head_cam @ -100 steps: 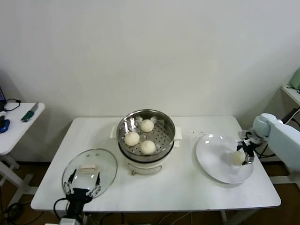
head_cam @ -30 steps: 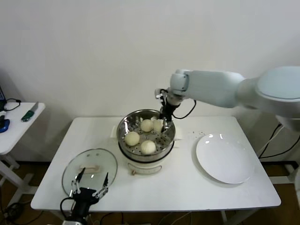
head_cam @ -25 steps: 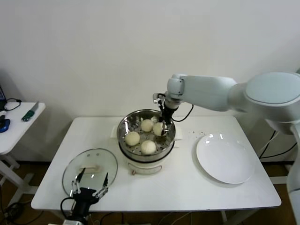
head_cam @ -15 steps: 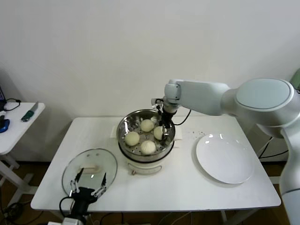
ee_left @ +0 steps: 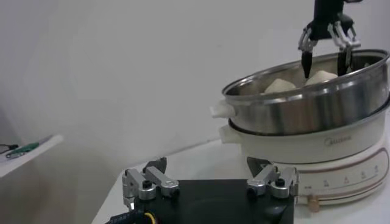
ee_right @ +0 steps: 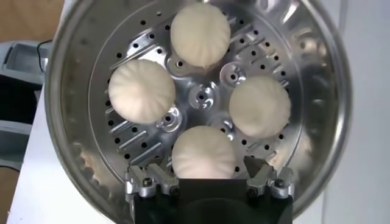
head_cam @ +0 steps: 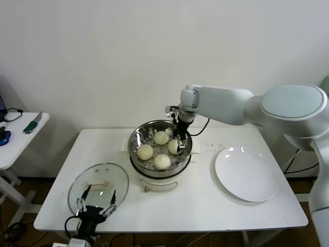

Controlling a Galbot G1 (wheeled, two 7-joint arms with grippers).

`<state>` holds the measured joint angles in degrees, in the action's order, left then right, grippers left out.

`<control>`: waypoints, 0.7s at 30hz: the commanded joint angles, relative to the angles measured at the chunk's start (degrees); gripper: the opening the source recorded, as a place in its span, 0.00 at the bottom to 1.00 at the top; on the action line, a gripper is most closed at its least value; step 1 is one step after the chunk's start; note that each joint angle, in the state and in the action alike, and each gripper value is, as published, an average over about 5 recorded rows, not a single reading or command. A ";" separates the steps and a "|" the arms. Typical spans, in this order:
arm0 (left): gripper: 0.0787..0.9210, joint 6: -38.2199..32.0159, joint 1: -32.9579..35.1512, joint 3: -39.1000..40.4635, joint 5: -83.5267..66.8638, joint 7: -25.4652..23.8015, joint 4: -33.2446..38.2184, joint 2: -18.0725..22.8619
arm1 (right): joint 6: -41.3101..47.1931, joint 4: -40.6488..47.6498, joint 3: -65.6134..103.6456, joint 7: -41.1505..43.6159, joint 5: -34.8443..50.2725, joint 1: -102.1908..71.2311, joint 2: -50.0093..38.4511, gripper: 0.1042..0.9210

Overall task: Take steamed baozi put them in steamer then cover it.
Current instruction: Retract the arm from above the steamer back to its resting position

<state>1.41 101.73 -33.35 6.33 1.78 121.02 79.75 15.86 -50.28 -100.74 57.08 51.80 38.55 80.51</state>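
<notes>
The right tool (head_cam: 178, 143) hangs over the right side of the steamer (head_cam: 160, 148), its thin dark fingers (ee_left: 306, 55) spread apart on both sides of one baozi (head_cam: 174, 146). Whether they touch the bun, I cannot tell. In the right wrist view this bun (ee_right: 203, 154) sits just in front of the tool (ee_right: 209, 182), not squeezed.

All four baozi lie inside the steamer, arranged in a cross around the centre of its floor: the other three (ee_right: 200, 35), (ee_right: 141, 91), (ee_right: 259, 105) are close to each other but apart. They are round, matt, cream-white, with fine pleats from the top. The steamer is a round basket of shiny steel with a floor full of small holes and slots, on a white pot base (ee_left: 308, 159).

The left tool (head_cam: 95, 205) waits with fingers open at the near left edge of the worktop (head_cam: 195, 198), above a round glass lid (head_cam: 98, 186) lying flat. A flat white plate (head_cam: 247, 174) lies to the right of the steamer, well apart.
</notes>
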 commanded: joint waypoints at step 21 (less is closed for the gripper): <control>0.88 -2.17 -4.38 -0.83 7.97 0.74 -2.77 0.10 | -19.74 -27.87 41.40 -36.95 -3.94 -20.86 -43.16 0.88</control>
<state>0.29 98.56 -34.41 11.94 2.39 118.41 79.61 3.43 -64.60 -82.03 38.25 49.76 34.82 57.40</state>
